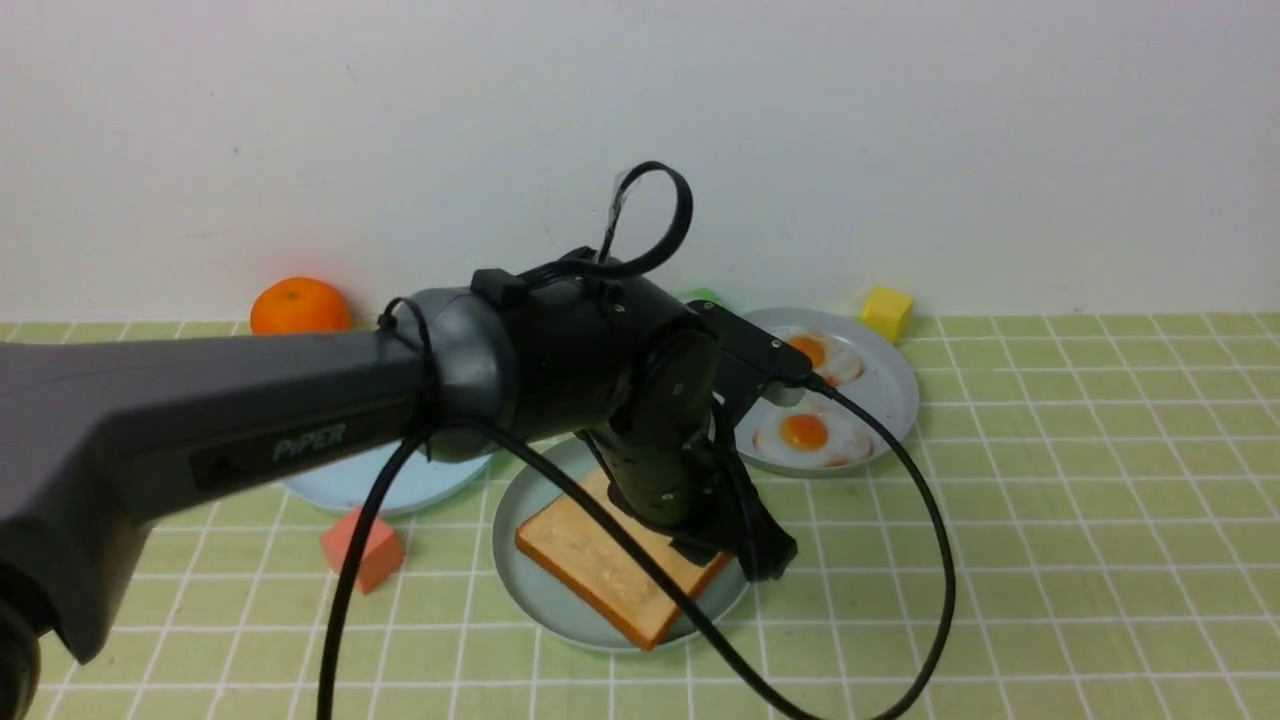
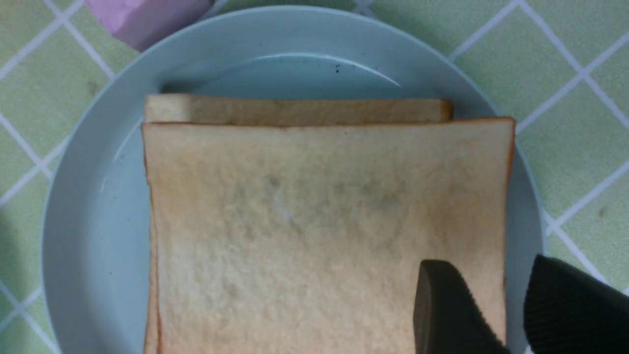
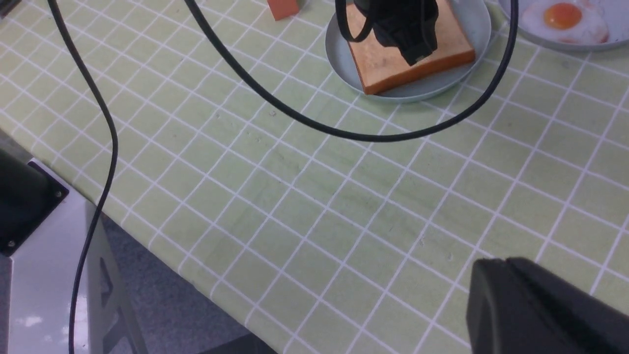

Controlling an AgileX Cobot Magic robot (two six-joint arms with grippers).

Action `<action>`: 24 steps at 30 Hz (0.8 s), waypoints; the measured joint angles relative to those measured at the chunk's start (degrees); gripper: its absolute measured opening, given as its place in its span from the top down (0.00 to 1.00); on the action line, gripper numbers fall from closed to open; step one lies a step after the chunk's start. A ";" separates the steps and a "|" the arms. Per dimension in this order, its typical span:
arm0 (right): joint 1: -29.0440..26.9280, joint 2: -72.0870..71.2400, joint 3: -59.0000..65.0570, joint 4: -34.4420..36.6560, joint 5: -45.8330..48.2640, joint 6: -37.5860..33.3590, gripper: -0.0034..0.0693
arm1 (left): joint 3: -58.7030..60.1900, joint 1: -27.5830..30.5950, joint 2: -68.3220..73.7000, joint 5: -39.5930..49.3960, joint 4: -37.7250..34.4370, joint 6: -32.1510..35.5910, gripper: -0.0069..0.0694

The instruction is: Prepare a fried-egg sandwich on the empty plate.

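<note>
Left end effector (image 2: 491, 275) released: jaws apart, straddling one edge of top toast slice (image 2: 314, 236), one finger (image 2: 442, 309) over the slice, other past it. Fried-egg sandwich (image 1: 615, 570) sitting on mint plate (image 1: 528, 600), mid bench (image 1: 1100, 500); slices stacked slightly offset, filling hidden. Two more fried eggs (image 1: 805, 432) on grey plate (image 1: 895, 385), back right. Right end effector (image 3: 540, 305) over bare bench; nearly closed.

Plain white wall (image 1: 900, 120), green-checked tablecloth (image 1: 1100, 500)
</note>
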 joint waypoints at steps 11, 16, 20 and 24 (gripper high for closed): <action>0.00 0.00 -0.23 0.00 -0.43 0.00 0.90 | -1.63 0.00 -16.07 9.80 -1.89 -0.69 0.71; 0.00 0.00 -2.35 -1.17 -0.43 0.00 0.89 | 2.53 0.00 -35.39 9.12 -4.53 -1.04 0.93; 0.00 -0.13 -2.54 -1.29 -0.36 0.40 0.89 | 11.74 0.00 -50.28 4.60 -4.90 -1.04 0.93; 0.00 -1.25 -2.54 -1.94 0.64 3.54 0.89 | 27.52 0.00 -66.51 -2.83 -4.90 -1.43 0.93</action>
